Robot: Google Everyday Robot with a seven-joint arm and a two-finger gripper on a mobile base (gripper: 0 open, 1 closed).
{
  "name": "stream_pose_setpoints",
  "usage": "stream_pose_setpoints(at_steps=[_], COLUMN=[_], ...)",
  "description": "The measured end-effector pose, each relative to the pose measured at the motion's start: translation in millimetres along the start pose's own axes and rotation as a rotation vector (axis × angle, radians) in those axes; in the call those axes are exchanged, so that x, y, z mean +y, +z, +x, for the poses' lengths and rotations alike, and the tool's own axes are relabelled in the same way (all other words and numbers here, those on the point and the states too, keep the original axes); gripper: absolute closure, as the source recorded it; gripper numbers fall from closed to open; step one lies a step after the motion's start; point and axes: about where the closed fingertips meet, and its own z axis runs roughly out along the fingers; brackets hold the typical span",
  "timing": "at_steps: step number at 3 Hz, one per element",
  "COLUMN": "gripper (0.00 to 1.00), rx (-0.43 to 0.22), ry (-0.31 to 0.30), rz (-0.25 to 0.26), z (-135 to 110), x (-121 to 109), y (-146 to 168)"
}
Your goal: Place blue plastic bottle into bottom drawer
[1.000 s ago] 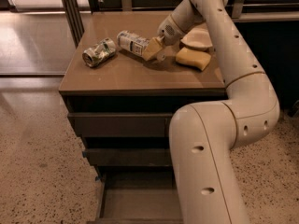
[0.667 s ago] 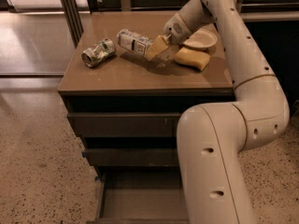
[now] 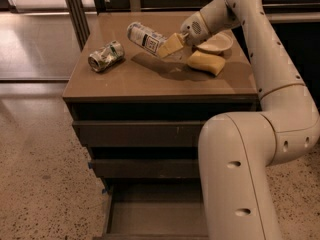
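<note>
The gripper [image 3: 169, 46] hangs over the cabinet top [image 3: 150, 81] toward its back right corner, fingers pinched on one end of the blue plastic bottle [image 3: 146, 37]. The bottle tilts up and left, and a shadow under it suggests it's off the surface. That height looks right for carrying it past the yellow sponge [image 3: 206, 62] and white bowl [image 3: 216, 43] by the right edge. The crushed can [image 3: 105, 56] lies near the left edge. The bottom drawer [image 3: 150, 216] stands pulled out below the front edge, ready for the drop.

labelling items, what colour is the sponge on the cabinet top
Pale yellow, in the camera view; the sponge lies beside the pincer gripping the bottle.
</note>
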Motion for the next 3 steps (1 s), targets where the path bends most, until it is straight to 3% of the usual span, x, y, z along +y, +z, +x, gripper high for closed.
stream_pose_setpoints(at_steps=[1,2,3], gripper=[1.00,1.00,1.00], rx=[-0.031,-0.151,-0.328], ry=[0.020,0.003,-0.068], rz=[-0.047,-0.028,0.066], z=[0,-13,-27], x=[16,50,100], y=[-4,-45,-114])
